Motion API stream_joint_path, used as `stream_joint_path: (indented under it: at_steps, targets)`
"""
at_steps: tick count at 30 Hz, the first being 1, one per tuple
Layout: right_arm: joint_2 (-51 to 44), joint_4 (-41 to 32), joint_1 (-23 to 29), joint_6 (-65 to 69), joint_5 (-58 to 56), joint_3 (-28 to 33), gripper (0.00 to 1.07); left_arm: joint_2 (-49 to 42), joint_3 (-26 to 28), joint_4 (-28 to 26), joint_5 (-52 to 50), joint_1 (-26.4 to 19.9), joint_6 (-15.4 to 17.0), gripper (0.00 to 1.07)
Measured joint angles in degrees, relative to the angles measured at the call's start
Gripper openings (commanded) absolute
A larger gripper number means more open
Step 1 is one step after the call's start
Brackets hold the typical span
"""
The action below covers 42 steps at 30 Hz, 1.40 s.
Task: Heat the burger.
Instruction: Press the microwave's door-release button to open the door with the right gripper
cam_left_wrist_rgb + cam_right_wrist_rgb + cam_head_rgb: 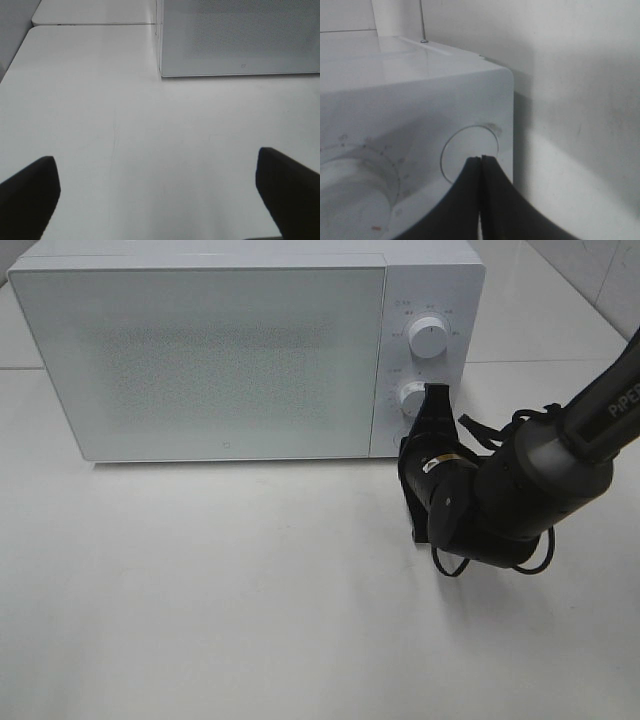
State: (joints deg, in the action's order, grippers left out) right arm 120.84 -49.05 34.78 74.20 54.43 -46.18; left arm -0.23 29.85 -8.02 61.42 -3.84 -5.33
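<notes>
White microwave (pixel 430 280) with a grey-speckled door (pixel 205 355), black right gripper (pixel 437 395), plain off-white table (pixel 200 590)

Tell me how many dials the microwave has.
2. The upper dial sits high on the control panel; the lower dial is directly below, partly behind the right gripper. More may be hidden lower down.

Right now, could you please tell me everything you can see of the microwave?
The microwave is a white, boxy, plastic-looking appliance standing upright at the back of the white table. Its wide, speckled grey door is shut. A panel beside the door carries an upper knob and a lower knob, both round and white, plus a round button near a corner. The shut right gripper points at that button; contact cannot be judged.
</notes>
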Motion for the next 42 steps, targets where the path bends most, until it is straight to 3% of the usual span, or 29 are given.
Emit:
stream_joint_path:
  at_steps: [32,42]
  targets:
    - [4.01,-1.89,-1.49,0.00,-1.26,-6.25,0.00,0.00,0.00,0.00,0.00,0.00,0.00,1.00]
    - [5.96,-3.84,-0.57,-0.17,3.78,-8.19,0.00,0.00,0.00,0.00,0.00,0.00,0.00,1.00]
